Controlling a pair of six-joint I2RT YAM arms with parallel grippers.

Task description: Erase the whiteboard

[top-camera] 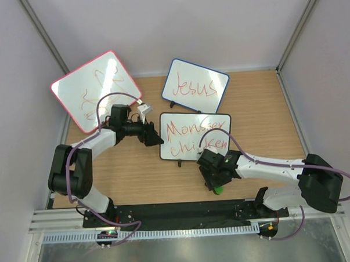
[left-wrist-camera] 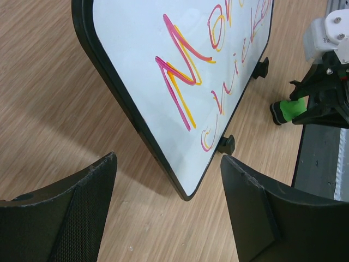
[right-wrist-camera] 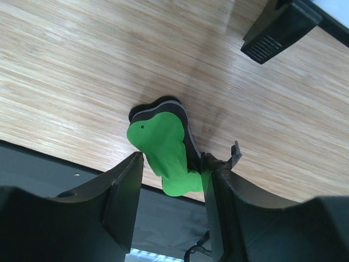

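The whiteboard (top-camera: 195,136), black-framed with "Monster chicken" written in red and yellow, stands tilted on its feet at the table's middle. It also shows in the left wrist view (left-wrist-camera: 163,54). My left gripper (top-camera: 155,137) is open at the board's left edge. In the left wrist view the board's near corner lies between the spread fingers of that gripper (left-wrist-camera: 168,157), untouched. My right gripper (top-camera: 215,180) is in front of the board, near the table's front edge. It (right-wrist-camera: 174,164) is closing on a green eraser (right-wrist-camera: 163,147) with a black pad, low over the wood. The eraser also shows from above (top-camera: 217,190) and in the left wrist view (left-wrist-camera: 289,109).
A pink-red-framed board (top-camera: 94,88) with scribbles leans at the back left. A blue-framed board (top-camera: 195,86) reading "Jesus" stands behind the whiteboard. A black mat (top-camera: 184,212) runs along the table's near edge. One black foot of the whiteboard (right-wrist-camera: 278,24) is just beyond the eraser.
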